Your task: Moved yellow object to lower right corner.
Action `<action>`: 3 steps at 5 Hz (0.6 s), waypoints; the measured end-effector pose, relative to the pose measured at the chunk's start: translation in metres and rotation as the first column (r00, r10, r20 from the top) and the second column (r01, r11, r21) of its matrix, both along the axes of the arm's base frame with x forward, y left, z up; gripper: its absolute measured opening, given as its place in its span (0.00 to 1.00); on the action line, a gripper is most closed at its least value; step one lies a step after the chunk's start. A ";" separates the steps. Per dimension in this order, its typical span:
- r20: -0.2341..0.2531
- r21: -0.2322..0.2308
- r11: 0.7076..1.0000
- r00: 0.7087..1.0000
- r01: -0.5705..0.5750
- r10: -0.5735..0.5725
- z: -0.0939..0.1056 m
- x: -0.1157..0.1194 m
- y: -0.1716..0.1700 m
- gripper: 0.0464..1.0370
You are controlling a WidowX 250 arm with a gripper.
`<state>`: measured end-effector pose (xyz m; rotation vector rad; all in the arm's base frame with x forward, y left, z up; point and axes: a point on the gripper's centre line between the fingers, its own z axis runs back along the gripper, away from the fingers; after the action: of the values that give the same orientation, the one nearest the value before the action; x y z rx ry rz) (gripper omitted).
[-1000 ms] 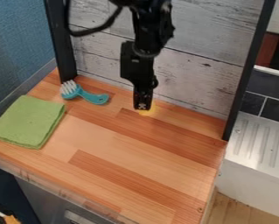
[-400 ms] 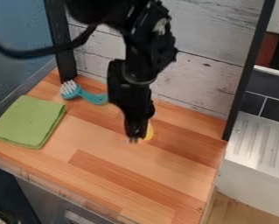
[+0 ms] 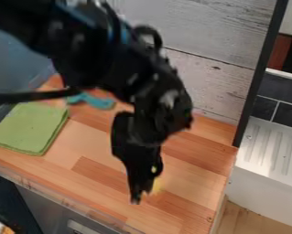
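The black gripper (image 3: 142,195) hangs low over the near part of the wooden counter (image 3: 187,160). It is not possible to tell if it is open, shut or pinching something. The yellow object (image 3: 157,185) is just beside its tip, to the right in the view, partly hidden and blurry. Farther back on the left lies a flat green cloth (image 3: 29,128). Behind that is a blue brush (image 3: 98,101), partly covered by the arm. At the back stands a pale wooden wall (image 3: 218,82).
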<state>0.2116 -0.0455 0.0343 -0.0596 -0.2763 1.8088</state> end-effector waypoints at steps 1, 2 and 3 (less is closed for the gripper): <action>-0.028 -0.012 0.999 0.998 0.050 -0.051 -0.018 -0.007 -0.013 0.42; -0.066 0.006 0.997 0.995 0.079 -0.079 -0.034 -0.010 -0.018 0.42; -0.084 -0.007 0.996 0.992 0.092 -0.092 -0.042 -0.008 -0.022 0.42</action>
<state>0.2038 -0.0679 -0.0078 0.0019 -0.2081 1.7155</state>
